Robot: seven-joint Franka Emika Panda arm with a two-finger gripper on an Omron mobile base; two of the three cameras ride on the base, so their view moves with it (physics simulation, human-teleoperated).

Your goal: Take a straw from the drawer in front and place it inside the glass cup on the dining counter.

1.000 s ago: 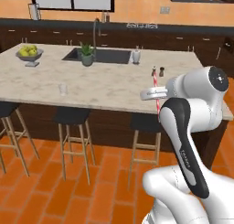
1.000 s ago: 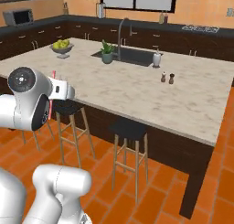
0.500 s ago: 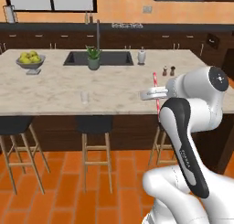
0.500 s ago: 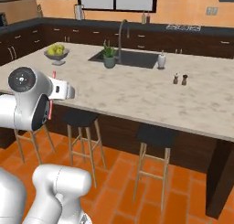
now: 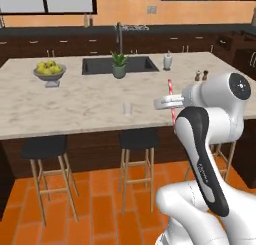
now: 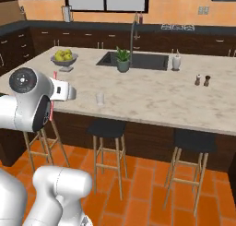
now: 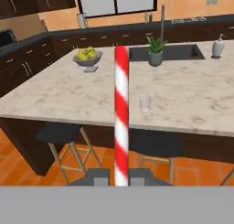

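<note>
Beige stone of the dining counter (image 5: 75,106) is carrying the glass cup (image 5: 127,108) near its front edge. Right base camera is showing the straw (image 6: 54,97) upright beside the arm. Hand camera is showing the gripper (image 7: 119,176) clamping the straw's middle, left of the cup.

straw (image 7: 121,113): red with white stripes | glass cup (image 7: 145,103): clear, colourless | table (image 7: 201,104): beige marble-look top, dark brown base | sink (image 5: 120,65): dark | fruit (image 6: 64,55): yellow-green, in grey bowl (image 6: 64,63) | plant (image 7: 156,45): green, grey-green pot | stools (image 5: 47,147): black seats, light wood legs | floor (image 5: 100,209): orange tiles
</note>
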